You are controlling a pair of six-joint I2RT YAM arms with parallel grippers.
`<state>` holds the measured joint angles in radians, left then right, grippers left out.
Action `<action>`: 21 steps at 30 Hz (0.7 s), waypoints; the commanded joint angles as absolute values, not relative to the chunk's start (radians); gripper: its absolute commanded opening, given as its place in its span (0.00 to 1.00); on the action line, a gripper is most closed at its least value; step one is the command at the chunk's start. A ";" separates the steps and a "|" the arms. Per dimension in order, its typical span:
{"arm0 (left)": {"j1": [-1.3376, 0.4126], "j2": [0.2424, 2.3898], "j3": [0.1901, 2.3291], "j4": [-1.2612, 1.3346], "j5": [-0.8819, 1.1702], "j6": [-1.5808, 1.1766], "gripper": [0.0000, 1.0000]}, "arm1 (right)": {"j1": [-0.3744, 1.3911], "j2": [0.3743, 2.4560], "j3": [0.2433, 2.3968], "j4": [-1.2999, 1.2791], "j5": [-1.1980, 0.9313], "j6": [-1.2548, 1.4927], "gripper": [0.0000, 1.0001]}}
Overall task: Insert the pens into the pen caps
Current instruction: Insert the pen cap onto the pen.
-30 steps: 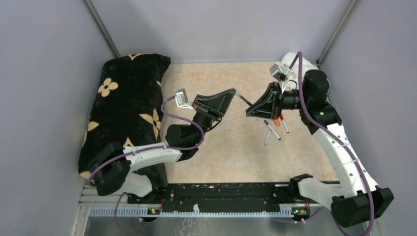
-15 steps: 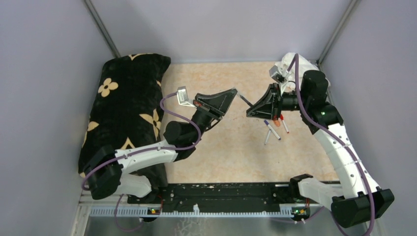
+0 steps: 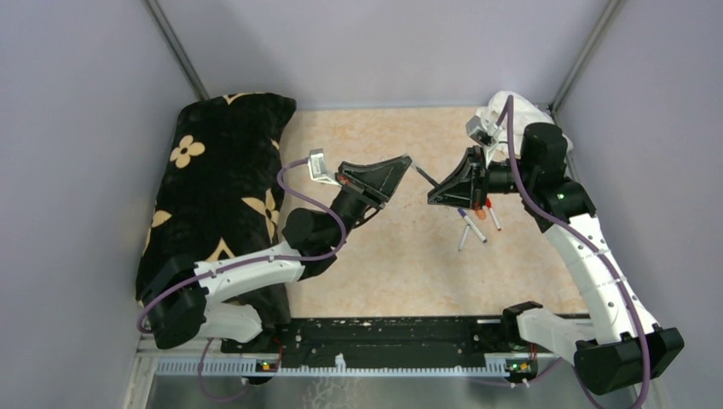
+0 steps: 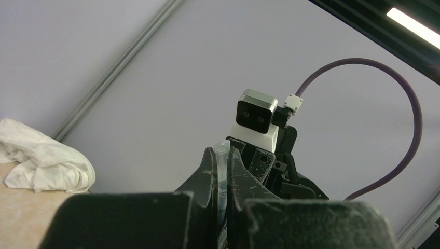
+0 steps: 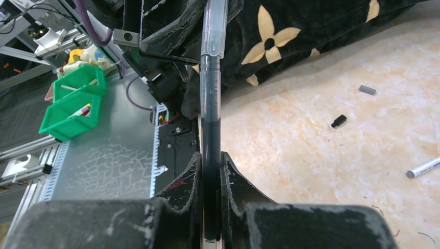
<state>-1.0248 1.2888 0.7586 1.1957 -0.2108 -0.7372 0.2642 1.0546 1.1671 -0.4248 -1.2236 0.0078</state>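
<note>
My right gripper (image 5: 210,155) (image 3: 431,198) is shut on a dark pen (image 5: 211,114) that points toward the left arm. The pen's far end sits in the mouth of a clear pen cap (image 5: 215,28). That cap (image 4: 223,155) is pinched upright in my shut left gripper (image 4: 223,151) (image 3: 406,159). In the top view the pen (image 3: 425,176) bridges the short gap between both grippers above the table's middle. Three more pens (image 3: 471,226) lie under the right gripper. A grey cap (image 5: 367,90) and a black cap (image 5: 339,121) lie loose on the table.
A black cushion with cream flowers (image 3: 222,179) fills the table's left side. A crumpled white cloth (image 3: 511,106) (image 4: 46,163) lies in the back right corner. Green bins (image 5: 78,98) stand off the table. One pen's end (image 5: 423,167) shows at the right edge.
The left arm's lower links have shifted slightly left. Both grippers keep their grips and stay nearly in place.
</note>
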 commanded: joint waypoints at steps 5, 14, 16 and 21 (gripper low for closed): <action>-1.026 1.285 0.658 1.230 -0.281 -0.795 0.00 | 0.268 1.015 1.193 -0.347 -1.202 -0.008 0.00; -1.023 1.301 0.672 1.294 -0.290 -0.782 0.00 | 0.268 1.009 1.171 -0.325 -1.215 0.033 0.00; -1.023 1.301 0.668 1.299 -0.292 -0.783 0.00 | 0.268 1.007 1.169 -0.325 -1.217 0.032 0.00; -1.021 1.294 0.657 1.303 -0.304 -0.780 0.00 | 0.268 1.006 1.167 -0.324 -1.226 0.032 0.00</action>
